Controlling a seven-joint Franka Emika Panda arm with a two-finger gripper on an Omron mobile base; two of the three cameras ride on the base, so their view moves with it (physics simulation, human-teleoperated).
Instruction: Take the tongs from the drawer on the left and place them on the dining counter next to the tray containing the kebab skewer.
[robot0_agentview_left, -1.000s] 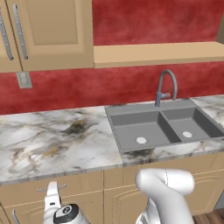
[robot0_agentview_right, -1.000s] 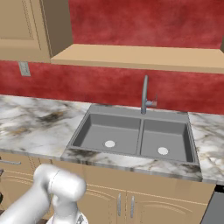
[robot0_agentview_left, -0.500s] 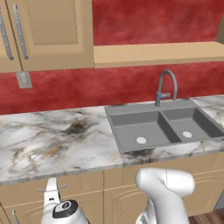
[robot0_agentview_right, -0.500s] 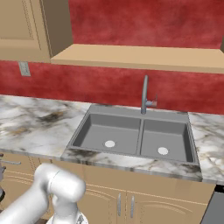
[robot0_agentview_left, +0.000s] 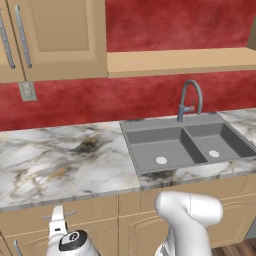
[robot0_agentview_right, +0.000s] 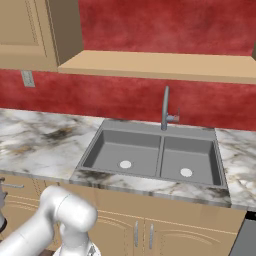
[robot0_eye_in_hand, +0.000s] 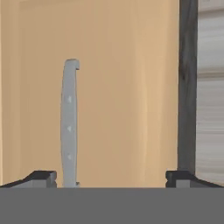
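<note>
item: drawer, shut, front panel close before the hand; silver bar handle beside one fingertip, jaws spread wide, empty. tongs presumably inside, unseen. risk: off-centre closing misses the handle.

A marble worktop runs under the cabinets, a grey sink set into it

My wall is deep red with blotches; the worktop is white-grey marble with brown and dark streaks; the sink is plain grey; the drawer is light tan with a silver handle.
</note>
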